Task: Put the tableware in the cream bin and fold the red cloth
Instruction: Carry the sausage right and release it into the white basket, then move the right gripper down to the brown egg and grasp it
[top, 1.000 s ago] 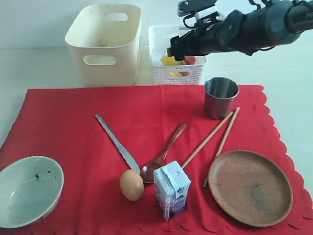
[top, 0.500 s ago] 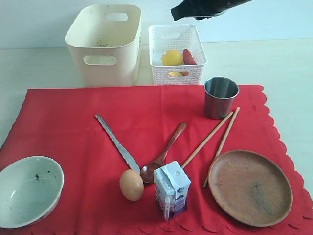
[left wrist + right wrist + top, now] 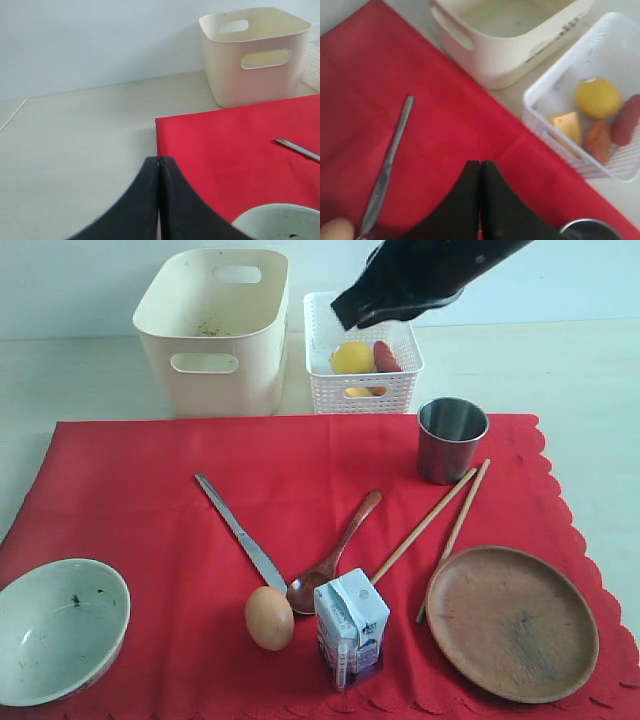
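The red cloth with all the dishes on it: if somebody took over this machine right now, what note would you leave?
Left hand: shut, empty, raised beside the red cloth near the bowl.
Right hand: shut, empty, above the white basket.
On the cloth: bowl, steel cup, knife, spoon, chopsticks, plate, also egg and milk carton.
Done: nothing; cream bin holds no tableware, cloth lies flat.
Left: bin all six pieces, clear the cloth, fold it.
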{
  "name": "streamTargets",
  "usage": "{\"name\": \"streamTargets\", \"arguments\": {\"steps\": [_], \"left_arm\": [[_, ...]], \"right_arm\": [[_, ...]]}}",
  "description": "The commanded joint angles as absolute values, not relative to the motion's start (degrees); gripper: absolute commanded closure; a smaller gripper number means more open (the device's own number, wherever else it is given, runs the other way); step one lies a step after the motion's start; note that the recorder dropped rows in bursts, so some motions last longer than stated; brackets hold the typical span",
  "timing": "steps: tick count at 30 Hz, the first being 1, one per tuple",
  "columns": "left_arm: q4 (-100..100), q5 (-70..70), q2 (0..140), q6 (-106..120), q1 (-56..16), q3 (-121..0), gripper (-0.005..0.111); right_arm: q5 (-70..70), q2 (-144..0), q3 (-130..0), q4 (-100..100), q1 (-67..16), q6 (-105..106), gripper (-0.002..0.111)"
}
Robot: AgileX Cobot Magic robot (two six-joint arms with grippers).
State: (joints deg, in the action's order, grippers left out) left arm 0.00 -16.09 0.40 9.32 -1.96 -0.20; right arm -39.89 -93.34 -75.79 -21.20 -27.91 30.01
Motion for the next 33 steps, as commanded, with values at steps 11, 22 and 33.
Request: {"name": "streamTargets", "arguments": {"steps": [11,22,33], "left_arm": [[0.0,-15.7,0.0,9.0,-1.9,0.0,0.107],[0.0,-15.7,0.0,9.0,-1.9,0.0,0.107],[0.0,-15.7,0.0,9.0,-1.9,0.0,0.107]], "right_arm": [[-38.1,-94.1,-66.2,-20.4,-46.3,23.0,0.076],[-40.8,-103.6,-66.5,-12.0,-54.1,20.3,0.044],[-42.7,-109.6,-70.7,-10.5,-54.7,18.1,0.044]]}}
